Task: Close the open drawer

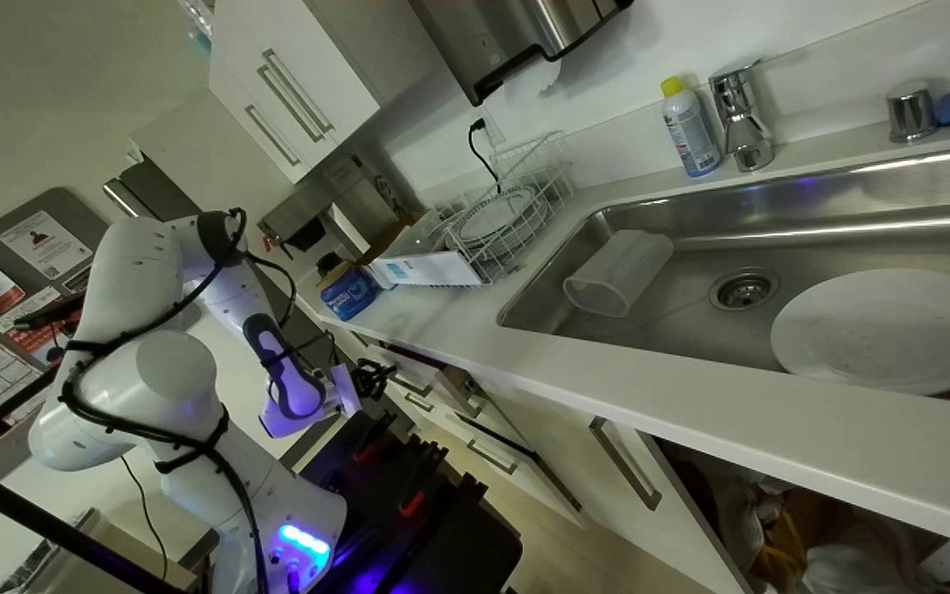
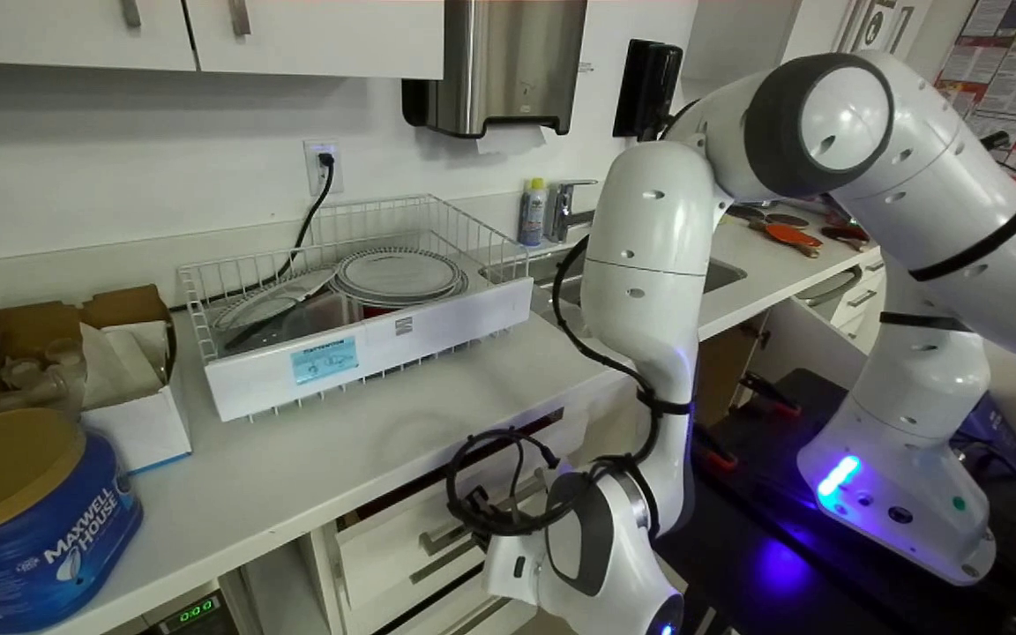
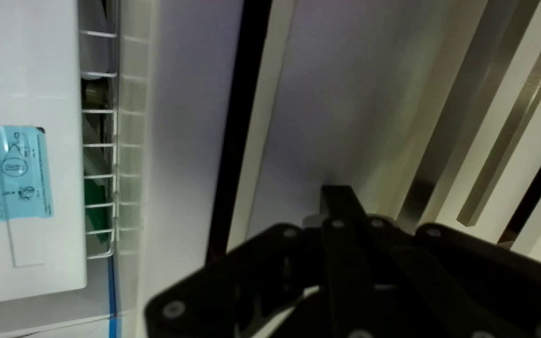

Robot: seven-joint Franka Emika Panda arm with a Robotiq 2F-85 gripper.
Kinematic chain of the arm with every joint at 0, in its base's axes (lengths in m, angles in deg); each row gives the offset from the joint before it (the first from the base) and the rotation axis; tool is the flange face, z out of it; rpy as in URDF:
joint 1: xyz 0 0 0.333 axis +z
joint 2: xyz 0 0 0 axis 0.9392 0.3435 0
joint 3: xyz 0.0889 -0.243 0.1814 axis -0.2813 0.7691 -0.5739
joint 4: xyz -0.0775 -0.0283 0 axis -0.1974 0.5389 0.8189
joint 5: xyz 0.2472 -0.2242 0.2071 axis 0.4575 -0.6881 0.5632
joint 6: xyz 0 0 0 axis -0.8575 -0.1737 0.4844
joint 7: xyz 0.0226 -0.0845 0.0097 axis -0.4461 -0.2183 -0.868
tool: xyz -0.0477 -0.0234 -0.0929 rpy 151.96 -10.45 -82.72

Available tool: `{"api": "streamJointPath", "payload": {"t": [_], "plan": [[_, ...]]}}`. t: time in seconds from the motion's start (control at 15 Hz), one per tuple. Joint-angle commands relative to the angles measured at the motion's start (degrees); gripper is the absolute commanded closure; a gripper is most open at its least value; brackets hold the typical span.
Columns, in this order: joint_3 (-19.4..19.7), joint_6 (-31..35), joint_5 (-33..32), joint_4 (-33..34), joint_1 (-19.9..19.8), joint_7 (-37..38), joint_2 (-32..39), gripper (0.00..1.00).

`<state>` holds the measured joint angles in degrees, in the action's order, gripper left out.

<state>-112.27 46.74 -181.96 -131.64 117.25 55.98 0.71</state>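
The drawer stands partly open under the counter. Its white front (image 3: 327, 94) fills the middle of the wrist view, with a dark gap between it and the counter edge. It also shows in both exterior views (image 1: 406, 367) (image 2: 384, 551). Its bar handle (image 3: 458, 117) lies to the right of my fingers in the wrist view. My black gripper (image 3: 341, 192) is shut and empty, its fingertips at or very close to the drawer front; I cannot tell if they touch. In an exterior view my gripper (image 1: 372, 379) is before the drawer. A cable loop partly hides that spot elsewhere.
The white counter (image 2: 332, 450) overhangs the drawer. A wire dish rack (image 2: 371, 344), a blue coffee tub (image 2: 41, 529) and a box (image 2: 138, 432) stand on it. Lower drawers (image 1: 491, 456) and an open cupboard (image 1: 813, 528) are beside it. A cable loop (image 2: 495, 529) hangs at my wrist.
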Motion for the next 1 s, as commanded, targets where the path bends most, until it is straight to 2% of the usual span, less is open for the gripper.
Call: {"api": "streamJointPath", "payload": {"t": [0.0,0.2,0.4,0.6,0.93], "plan": [[0.0,0.4,-4.4,2.1,-4.5,0.2,1.9,1.0],[-1.0,-0.7,-6.2,2.8,-6.6,-0.9,2.8,1.0],[-3.9,-2.6,-3.8,0.9,-7.0,-1.0,1.3,1.0],[-9.4,-5.3,1.9,-2.7,-5.9,-1.7,-2.4,1.0],[-20.1,-14.8,19.1,-7.6,-4.2,-6.7,-11.2,1.0]]}}
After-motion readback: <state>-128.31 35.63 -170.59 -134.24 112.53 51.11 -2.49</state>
